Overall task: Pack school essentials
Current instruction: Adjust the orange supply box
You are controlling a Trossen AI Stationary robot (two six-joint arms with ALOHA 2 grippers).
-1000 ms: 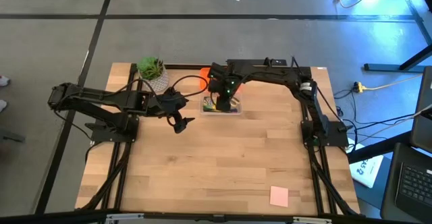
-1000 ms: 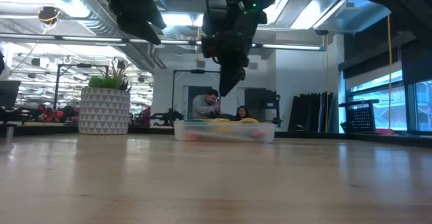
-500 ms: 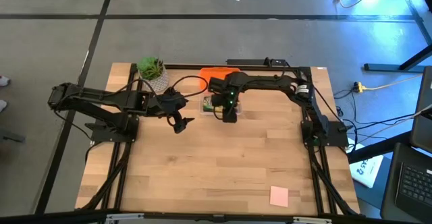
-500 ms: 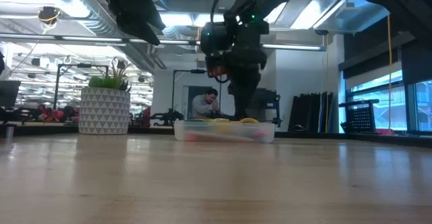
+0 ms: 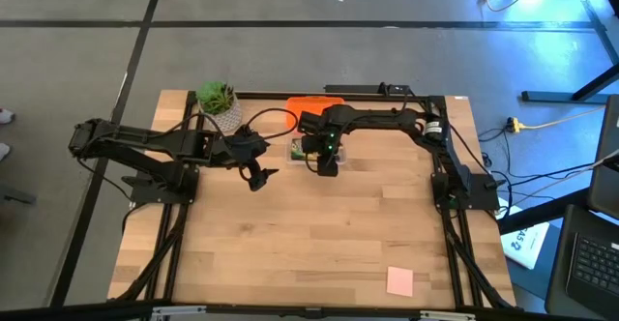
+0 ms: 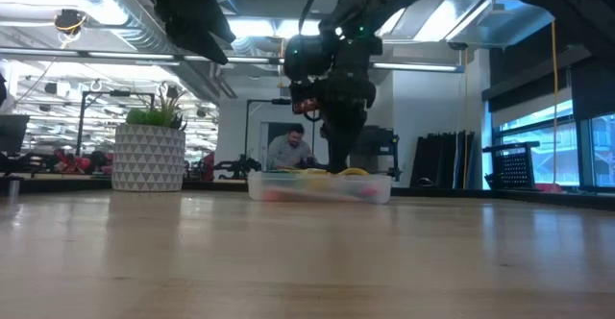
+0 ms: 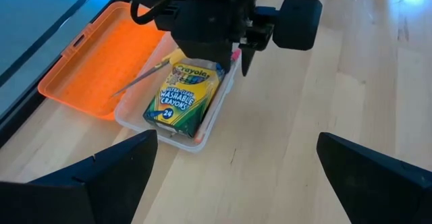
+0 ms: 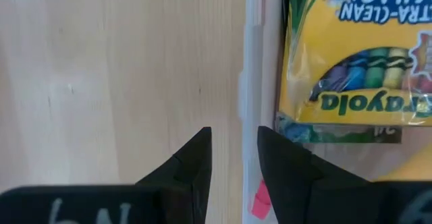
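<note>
A clear case (image 5: 302, 152) with its orange lid (image 7: 94, 69) swung open toward the far edge holds the green-yellow crayon box (image 7: 182, 96). A pair of yellow-handled scissors leans from the case over the lid. My right gripper (image 8: 233, 133) points down at the right end of the case's near wall (image 8: 250, 82). Its fingers are a narrow gap apart, one on each side of that wall. A small pink piece (image 8: 260, 200) shows below them. My left gripper (image 7: 236, 140) hangs wide open above the table, left of the case. The pink note pad (image 5: 399, 280) lies flat near the table's near right corner. My right gripper stands astride the case's near long wall (image 8: 250, 116) from above, one finger (image 8: 283, 160) on the crayon-box side and one finger (image 8: 196, 160) outside. Whether either finger touches the wall I cannot tell. The case rests flat on the table.
A green potted plant (image 5: 218, 103) stands at the far left, beside the left arm. The near half of the table (image 5: 290, 253) is bare wood apart from the note pad. People sit in the room behind the case (image 6: 288, 151).
My right gripper moved from above the far side of the case toward the near edge and dropped to the case's near wall, uncovering the orange lid. In the last half second it barely moved.
</note>
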